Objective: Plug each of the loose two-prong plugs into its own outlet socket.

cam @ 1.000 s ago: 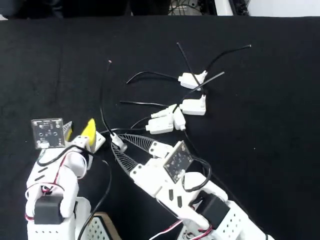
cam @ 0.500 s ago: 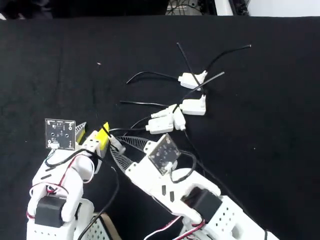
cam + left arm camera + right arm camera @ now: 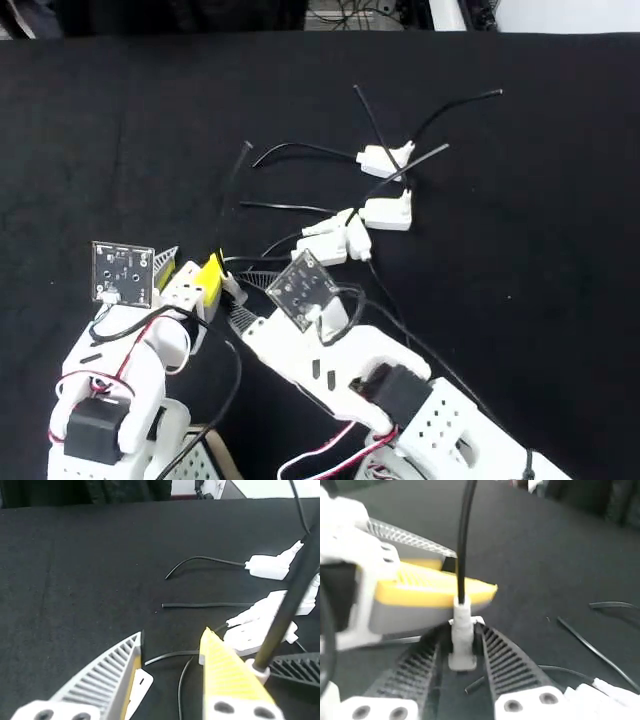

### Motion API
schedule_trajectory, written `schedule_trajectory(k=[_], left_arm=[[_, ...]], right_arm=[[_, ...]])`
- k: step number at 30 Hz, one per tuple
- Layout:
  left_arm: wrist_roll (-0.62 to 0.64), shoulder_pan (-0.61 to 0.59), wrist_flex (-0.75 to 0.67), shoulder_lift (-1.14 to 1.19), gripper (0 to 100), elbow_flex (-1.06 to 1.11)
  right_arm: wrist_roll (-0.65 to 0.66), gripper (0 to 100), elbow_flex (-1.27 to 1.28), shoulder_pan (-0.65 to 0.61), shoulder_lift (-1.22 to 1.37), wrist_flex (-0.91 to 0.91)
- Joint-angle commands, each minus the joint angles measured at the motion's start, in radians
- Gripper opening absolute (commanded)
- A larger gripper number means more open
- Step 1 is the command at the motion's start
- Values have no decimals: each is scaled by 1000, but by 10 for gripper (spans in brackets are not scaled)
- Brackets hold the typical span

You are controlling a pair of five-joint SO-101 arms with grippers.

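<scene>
Squarely clamped in the right gripper [image 3: 462, 628], the plug [image 3: 460, 649] stands beside the spread-open left gripper [image 3: 173, 635].

I see white printed shells and black servo blocks | left arm [image 3: 112, 375]: red and black wires, square grey camera board [image 3: 123, 271] | left gripper [image 3: 172, 636]: yellow finger [image 3: 227, 685], pale ribbed finger [image 3: 107, 677] | right arm [image 3: 335, 360]: black cable loop [image 3: 352, 305] | right gripper [image 3: 461, 630]: dark ribbed fingers [image 3: 507, 667], screw holes at base

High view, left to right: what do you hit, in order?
left gripper → plug clamped in right gripper → white connector cluster → single white connector
</scene>
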Motion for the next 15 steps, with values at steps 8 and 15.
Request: schedule_trajectory(k=[8,15], left_arm=[[-61,88,55,-6,195,-70],[-83,-147,107,-6,195,-119]], right_arm=[[-8,12,-76,-14,102,-63],[-8,12,-85,-11,125,-63]])
